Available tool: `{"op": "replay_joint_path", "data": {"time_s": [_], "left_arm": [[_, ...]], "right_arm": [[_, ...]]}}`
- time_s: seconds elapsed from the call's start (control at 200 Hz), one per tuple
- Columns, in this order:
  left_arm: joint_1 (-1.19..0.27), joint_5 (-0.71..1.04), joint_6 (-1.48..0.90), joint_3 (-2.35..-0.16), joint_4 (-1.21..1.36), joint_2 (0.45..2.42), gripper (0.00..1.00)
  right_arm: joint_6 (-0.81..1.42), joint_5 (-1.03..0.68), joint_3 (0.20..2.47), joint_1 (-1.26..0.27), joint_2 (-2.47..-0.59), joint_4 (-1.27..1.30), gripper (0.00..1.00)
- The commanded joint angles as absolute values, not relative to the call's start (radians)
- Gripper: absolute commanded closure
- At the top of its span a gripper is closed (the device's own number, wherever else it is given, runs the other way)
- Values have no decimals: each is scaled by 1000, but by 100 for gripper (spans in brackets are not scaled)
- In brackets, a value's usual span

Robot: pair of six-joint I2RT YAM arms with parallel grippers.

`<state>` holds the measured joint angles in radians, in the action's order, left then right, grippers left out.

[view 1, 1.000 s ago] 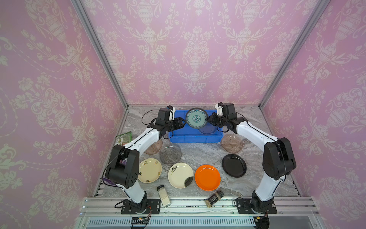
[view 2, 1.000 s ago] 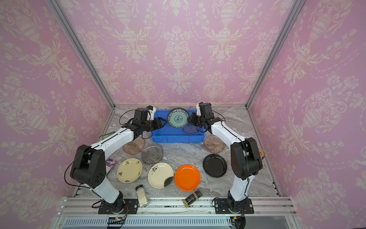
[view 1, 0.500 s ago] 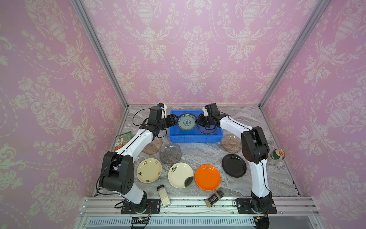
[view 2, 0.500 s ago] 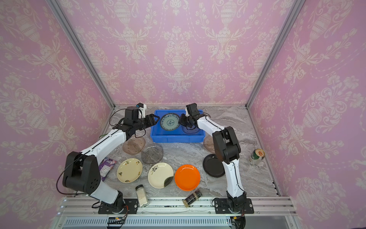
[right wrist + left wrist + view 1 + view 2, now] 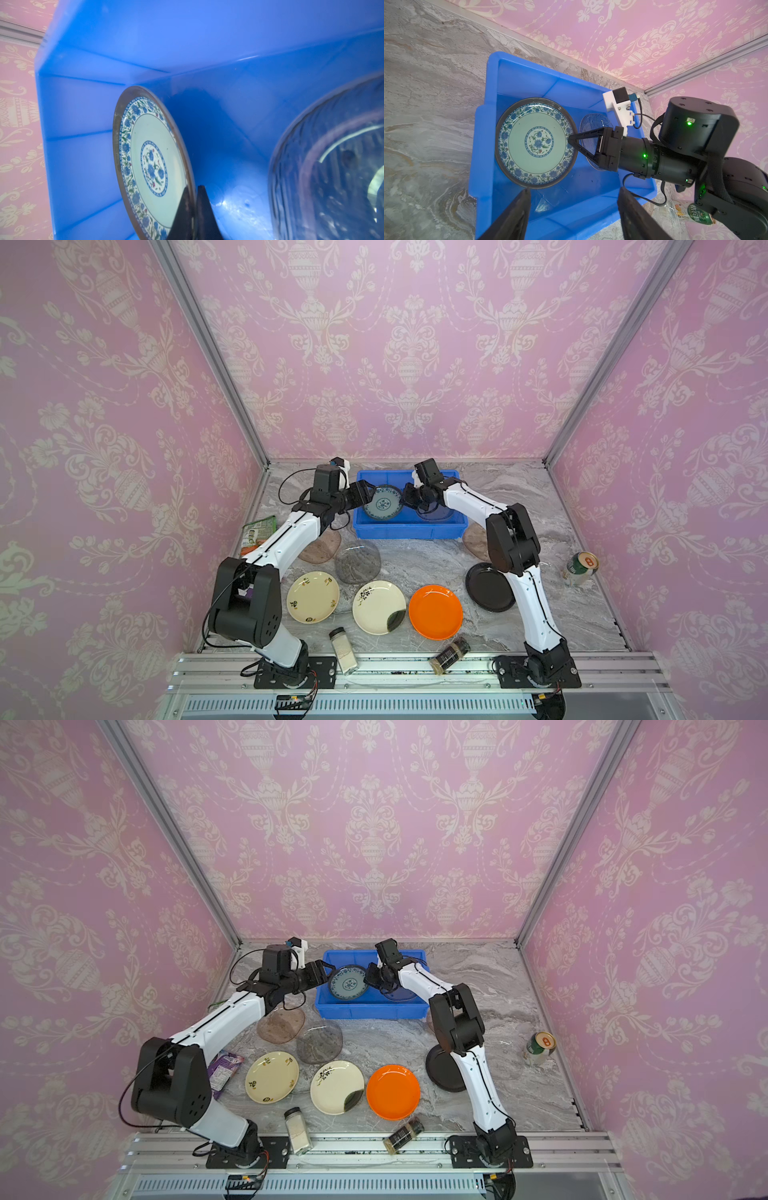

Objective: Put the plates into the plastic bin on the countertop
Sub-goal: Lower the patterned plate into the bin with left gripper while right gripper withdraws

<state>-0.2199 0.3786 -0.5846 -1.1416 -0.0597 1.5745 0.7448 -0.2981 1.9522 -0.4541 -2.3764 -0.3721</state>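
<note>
The teal plate (image 5: 535, 142) sits tilted inside the blue bin (image 5: 483, 145), in the bin's 9 o'clock half. The bin stands at 12 o'clock on the desk (image 5: 415, 564). The plate is round, so it has no long axis. Its patterned face is turned up and toward 6 o'clock, and shows almost full-on in both top views. Whether its lower edge rests on the bin floor cannot be told.

The right fingers (image 5: 202, 207) are clenched on the plate's rim at its 3 o'clock side, one on the face and one behind. The left fingers (image 5: 517, 214) are released and spread wide at the plate's 9 o'clock side, with one tip just beside the rim.

A clear glass plate (image 5: 434, 512) lies flat in the bin's 3 o'clock half, under the right wrist and just beside the teal plate.

Outside the bin:
- A grey glass plate (image 5: 357, 562) lies at the bin's 6 o'clock.
- A pinkish glass plate (image 5: 320, 547) lies at 7 o'clock, partly under the left arm.
- Another pinkish plate (image 5: 476, 541) lies at 4 o'clock, behind the right arm.
- Nearer the desk's 6 o'clock edge are two cream plates (image 5: 312, 596) (image 5: 379, 606), an orange plate (image 5: 435, 612) and a black plate (image 5: 488, 587).
- Two spice jars (image 5: 343, 650) (image 5: 449, 654) lie at that edge.
- A can (image 5: 582, 568) stands at 3 o'clock and a green packet (image 5: 258, 531) lies at 9 o'clock.
</note>
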Motion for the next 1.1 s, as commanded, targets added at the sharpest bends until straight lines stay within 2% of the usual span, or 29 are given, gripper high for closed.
{"op": "replay_joint_path", "data": {"time_s": [0.0, 0.075, 0.18, 0.315, 0.515, 0.726, 0.901, 1.096], "left_arm": [[-218, 357, -557, -1127, -60, 1562, 31], [-218, 357, -557, -1128, -60, 1563, 30], [-219, 360, -558, -1130, -63, 1569, 26], [-221, 366, -559, -1131, -63, 1574, 21], [-246, 370, -538, -1147, -77, 1568, 17], [-319, 360, -488, -1187, -130, 1571, 18], [-457, 358, -450, -1215, -163, 1588, 20], [-614, 410, -445, -1235, -181, 1659, 23]], "right_arm": [[749, -286, 2002, -457, -2402, -417, 100], [748, -286, 2015, -457, -2410, -428, 96], [739, -279, 2014, -457, -2403, -432, 77], [727, -260, 1995, -458, -2371, -439, 62], [707, -240, 1920, -447, -2242, -410, 61], [663, -211, 1818, -411, -2013, -404, 62], [610, -122, 1600, -364, -1731, -372, 62], [604, -100, 1314, -268, -1443, -351, 63]]}}
